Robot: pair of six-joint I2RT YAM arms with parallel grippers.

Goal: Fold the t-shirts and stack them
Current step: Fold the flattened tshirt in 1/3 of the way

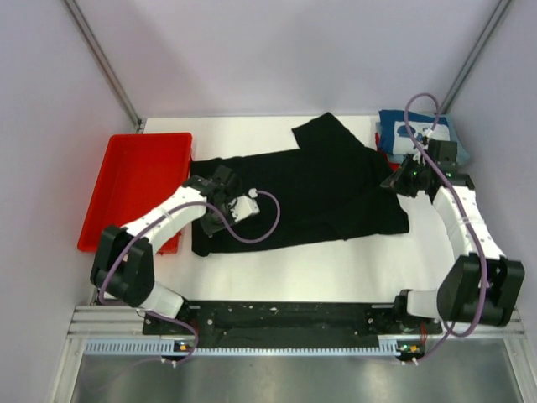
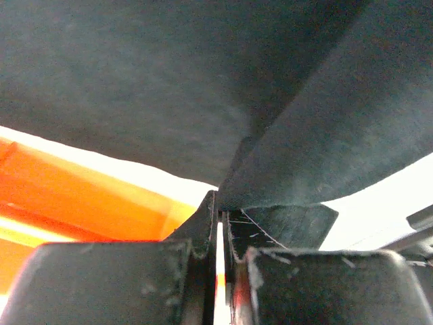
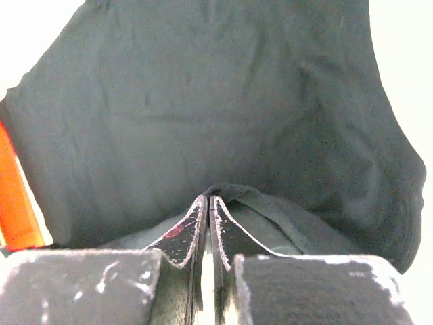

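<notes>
From above, the black t-shirt (image 1: 319, 197) is lying mid-table, with the left gripper (image 1: 225, 186) and right gripper (image 1: 405, 178) working at its side edges. In the left wrist view the jaws are pinching a fold, and the right wrist view is showing the same. The cloth looks limp and light, so hems are probably offering the best hold.

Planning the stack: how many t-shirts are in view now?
2. A large black cloth t-shirt lies spread across the middle of the white table; a folded blue cloth t-shirt with white print sits at its far right corner. Another may hide beneath the blue one.
</notes>
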